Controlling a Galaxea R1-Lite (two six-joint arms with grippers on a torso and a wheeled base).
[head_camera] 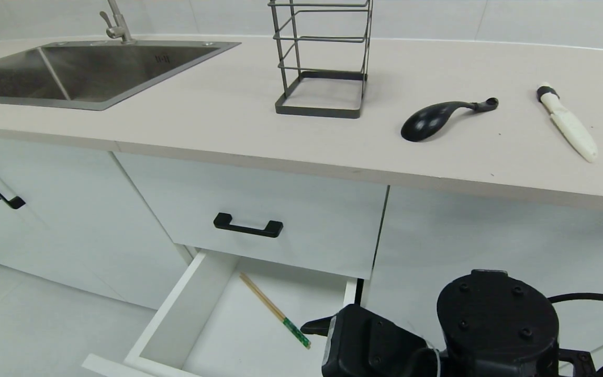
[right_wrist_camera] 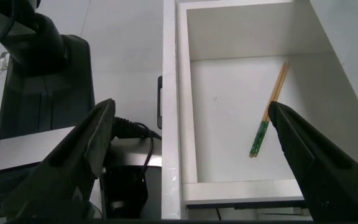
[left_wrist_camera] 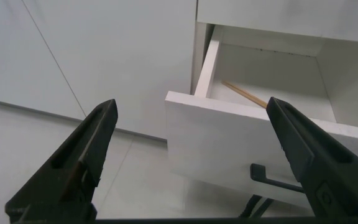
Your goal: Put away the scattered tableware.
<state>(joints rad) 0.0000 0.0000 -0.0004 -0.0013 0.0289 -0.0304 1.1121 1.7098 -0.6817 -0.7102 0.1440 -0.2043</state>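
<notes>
Two pieces, the black plastic spoon [head_camera: 427,121] and cream-coloured knife [head_camera: 568,123], are likely awaiting pickup well above the wide-open, empty left pincer [left_wrist_camera: 189,106] and right pincer [right_wrist_camera: 191,107], while green-tipped wooden chopsticks [right_wrist_camera: 268,115] are lying in the white drawer [head_camera: 165,319] beneath the latter.

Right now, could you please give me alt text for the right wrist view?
A pair of wooden chopsticks with green ends lies inside an open white drawer, seen from above between the right tool's spread dark fingers.

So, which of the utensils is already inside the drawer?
The green-tipped chopsticks: they lie in the open drawer, while the black spoon and white knife lie on the countertop.
</notes>
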